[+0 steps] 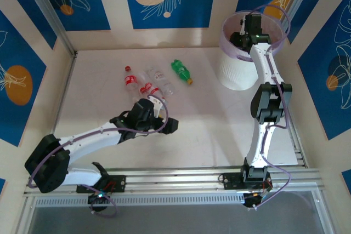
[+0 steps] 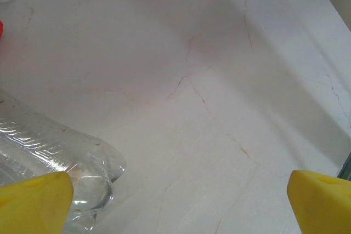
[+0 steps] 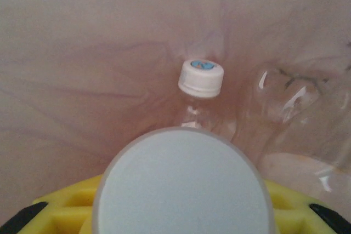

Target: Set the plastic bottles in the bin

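Note:
Several small clear plastic bottles with red labels lie in a loose cluster at the table's middle back, and a green bottle lies to their right. My left gripper hovers just in front of the cluster. It is open, and a clear bottle lies below its left fingertip. The white bin stands at the back right. My right gripper is down inside its rim, letting go of a plastic bottle whose round white end hides the fingertips. In the bin lie a white-capped bottle and a crushed clear one.
Cream walls with blue panels close the table in on the left, back and right. An aluminium rail runs along the near edge by the arm bases. Bare tabletop stretches between the bottle cluster and the right arm.

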Controlling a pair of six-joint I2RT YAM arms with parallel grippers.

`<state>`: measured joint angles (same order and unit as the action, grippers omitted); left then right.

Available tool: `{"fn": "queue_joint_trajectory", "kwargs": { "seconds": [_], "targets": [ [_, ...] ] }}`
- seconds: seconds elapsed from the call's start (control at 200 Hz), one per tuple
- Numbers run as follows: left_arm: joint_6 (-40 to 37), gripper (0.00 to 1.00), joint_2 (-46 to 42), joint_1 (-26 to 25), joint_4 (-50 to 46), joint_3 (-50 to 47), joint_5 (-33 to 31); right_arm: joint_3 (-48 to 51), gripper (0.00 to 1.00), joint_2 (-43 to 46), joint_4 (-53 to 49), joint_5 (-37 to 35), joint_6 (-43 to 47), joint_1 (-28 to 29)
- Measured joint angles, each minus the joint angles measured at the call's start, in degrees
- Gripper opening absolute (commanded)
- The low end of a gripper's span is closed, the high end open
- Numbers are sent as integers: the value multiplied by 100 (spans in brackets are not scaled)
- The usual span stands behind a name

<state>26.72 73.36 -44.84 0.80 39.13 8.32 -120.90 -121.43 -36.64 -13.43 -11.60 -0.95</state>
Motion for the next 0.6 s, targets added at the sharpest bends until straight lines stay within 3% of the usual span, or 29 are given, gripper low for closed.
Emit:
{"fn": "queue_joint_trajectory", "kwargs": {
  "seconds": [0.275, 0.435, 0.6],
  "targets": [
    [2, 100, 35, 0, 0, 2, 0, -118, 83, -9, -52, 103, -33, 2],
    [2, 100, 114, 0, 0, 2, 0, -332, 95, -9, -164, 68, -31, -20],
    [2, 100, 114, 7, -2, 2, 0, -470, 99, 4, -278, -15, 55, -20]
  ]
}}
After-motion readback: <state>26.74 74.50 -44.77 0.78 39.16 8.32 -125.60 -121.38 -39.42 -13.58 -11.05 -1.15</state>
